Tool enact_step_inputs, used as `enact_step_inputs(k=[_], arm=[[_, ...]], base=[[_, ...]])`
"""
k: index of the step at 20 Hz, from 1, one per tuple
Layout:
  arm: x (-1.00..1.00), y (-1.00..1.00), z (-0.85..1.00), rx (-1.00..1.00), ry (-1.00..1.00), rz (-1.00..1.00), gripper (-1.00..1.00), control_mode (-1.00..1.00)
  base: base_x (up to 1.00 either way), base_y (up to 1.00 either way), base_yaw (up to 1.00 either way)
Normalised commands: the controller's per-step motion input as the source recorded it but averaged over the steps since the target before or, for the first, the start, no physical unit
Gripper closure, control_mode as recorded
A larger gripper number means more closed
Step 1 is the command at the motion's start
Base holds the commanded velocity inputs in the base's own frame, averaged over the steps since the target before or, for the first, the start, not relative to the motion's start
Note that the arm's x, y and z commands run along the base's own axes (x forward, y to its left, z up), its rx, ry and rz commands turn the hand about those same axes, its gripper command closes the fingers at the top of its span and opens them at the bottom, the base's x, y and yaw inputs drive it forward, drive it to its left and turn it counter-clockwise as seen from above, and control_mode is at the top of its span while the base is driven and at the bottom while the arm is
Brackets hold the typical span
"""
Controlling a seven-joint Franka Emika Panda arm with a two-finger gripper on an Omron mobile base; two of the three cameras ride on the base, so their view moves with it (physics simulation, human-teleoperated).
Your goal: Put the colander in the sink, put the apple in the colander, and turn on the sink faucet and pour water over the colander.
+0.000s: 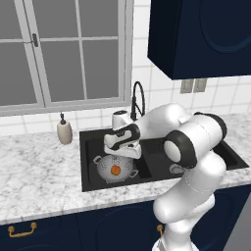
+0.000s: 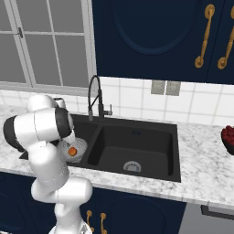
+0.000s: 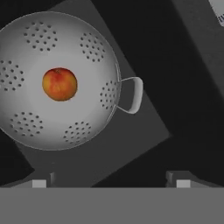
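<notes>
Hand view: the open pincer (image 3: 109, 179) hangs empty over the colander (image 3: 52, 81), apple (image 3: 60, 84) at ten o'clock.

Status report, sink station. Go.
Gripper open, empty, above the colander. Apple in colander, in left basin of sink. Faucet dry. Nothing in the way.

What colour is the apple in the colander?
Red-orange with a yellowish patch; the apple shows best in the hand view, lying inside the silver colander.
</notes>
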Motion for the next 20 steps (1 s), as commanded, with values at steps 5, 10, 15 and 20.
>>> enact_step_inputs(k=[5,10,15,20], arm=[[-0.51,-0.29,0.75,0.0,-0.13,0.21,-1.0,-1.0],[-0.27,-0.25,0.72,-0.05,-0.15,0.07,-1.0,-1.0],[-0.09,-0.24,0.71,-0.15,-0.23,0.0,-1.0,-1.0],[-0.09,-0.27,0.73,-0.09,-0.15,0.03,-1.0,-1.0]], base=[[0.0,0.0,0.0],[0.0,0.0,0.0],[0.0,0.0,0.0],[0.0,0.0,0.0]])
